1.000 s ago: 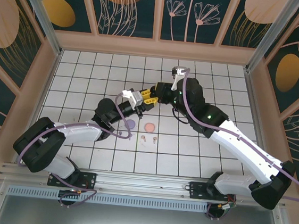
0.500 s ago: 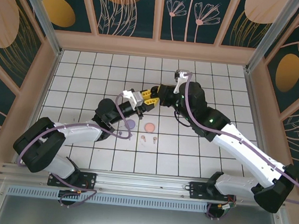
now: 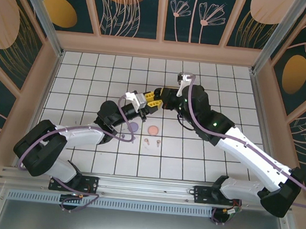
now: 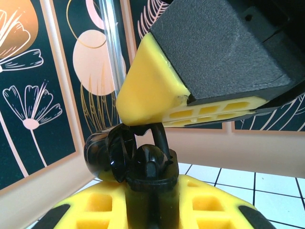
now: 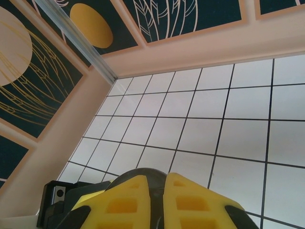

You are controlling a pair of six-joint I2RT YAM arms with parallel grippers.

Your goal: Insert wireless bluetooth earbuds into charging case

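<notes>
Now the left gripper clamps the open black case. Directly above, the right gripper pinches a black earbud, stem downward.

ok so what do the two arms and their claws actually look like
Both the left arm and right arm have white shells on the long links, black rounded joints and a purple cable looped alongside. A small green light glows on the right arm. The left claw and right claw have yellow fingers with rectangular cut-outs, on black bodies.
</notes>
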